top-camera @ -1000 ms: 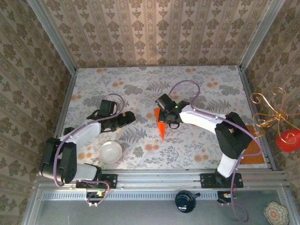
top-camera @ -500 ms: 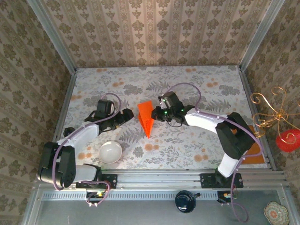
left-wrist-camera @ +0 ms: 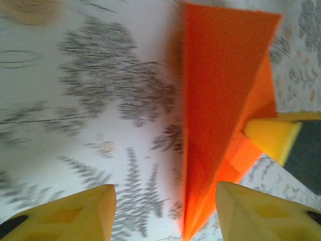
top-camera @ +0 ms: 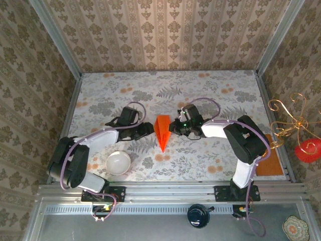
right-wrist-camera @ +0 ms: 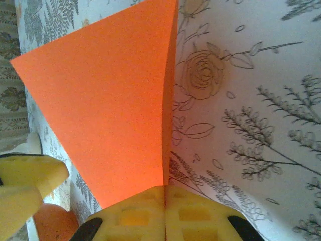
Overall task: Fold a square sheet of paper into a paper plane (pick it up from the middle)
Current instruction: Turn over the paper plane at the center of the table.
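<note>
The paper plane is about mid-way across the flowery surface, standing on edge between the two arms. Its long axis runs front to back, with the wide end away from the arm bases and the pointy tip toward them.

The right gripper has its jaws pressed together on the plane's right side, and the paper comes straight out of the seam between them. The left gripper sits just off the plane's left side with its jaws spread. The plane's edge pokes into the gap, closer to one jaw than the other, and neither looks to be gripping yet.

That's what I think the next move hangs on. The paper is dead ahead of the left jaws, so they'd only need to close square on the layers.

Hard to make out:
- The left wrist view is blurry.
- I can't tell if the tip touches the surface.
- The right jaws cover part of the folds from above.

The white bowl is well apart.
</note>
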Controlling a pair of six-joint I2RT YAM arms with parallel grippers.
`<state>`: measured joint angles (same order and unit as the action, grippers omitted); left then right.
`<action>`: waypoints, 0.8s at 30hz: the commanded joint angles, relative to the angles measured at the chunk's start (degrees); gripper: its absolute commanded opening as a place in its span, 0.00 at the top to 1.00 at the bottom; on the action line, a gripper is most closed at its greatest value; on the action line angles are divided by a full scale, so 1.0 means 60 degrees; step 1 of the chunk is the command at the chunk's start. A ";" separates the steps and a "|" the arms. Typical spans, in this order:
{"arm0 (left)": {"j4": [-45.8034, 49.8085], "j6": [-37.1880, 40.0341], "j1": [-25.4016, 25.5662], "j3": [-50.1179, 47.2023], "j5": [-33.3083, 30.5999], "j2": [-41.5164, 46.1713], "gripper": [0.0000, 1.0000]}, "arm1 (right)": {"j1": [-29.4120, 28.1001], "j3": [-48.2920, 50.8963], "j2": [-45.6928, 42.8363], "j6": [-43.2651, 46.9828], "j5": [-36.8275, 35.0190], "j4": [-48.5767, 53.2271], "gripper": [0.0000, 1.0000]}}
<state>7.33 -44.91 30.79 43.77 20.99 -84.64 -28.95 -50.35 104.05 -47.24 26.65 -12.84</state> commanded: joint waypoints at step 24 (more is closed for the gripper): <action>0.1011 0.0644 0.1269 0.2184 0.0149 -0.2300 0.55 | 0.0203 0.0188 0.0266 -0.0168 0.0230 -0.0390 0.91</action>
<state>11.40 -42.28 37.67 55.59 20.84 -98.54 -28.03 -50.02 104.57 -47.97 27.09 -14.13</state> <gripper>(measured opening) 0.449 0.094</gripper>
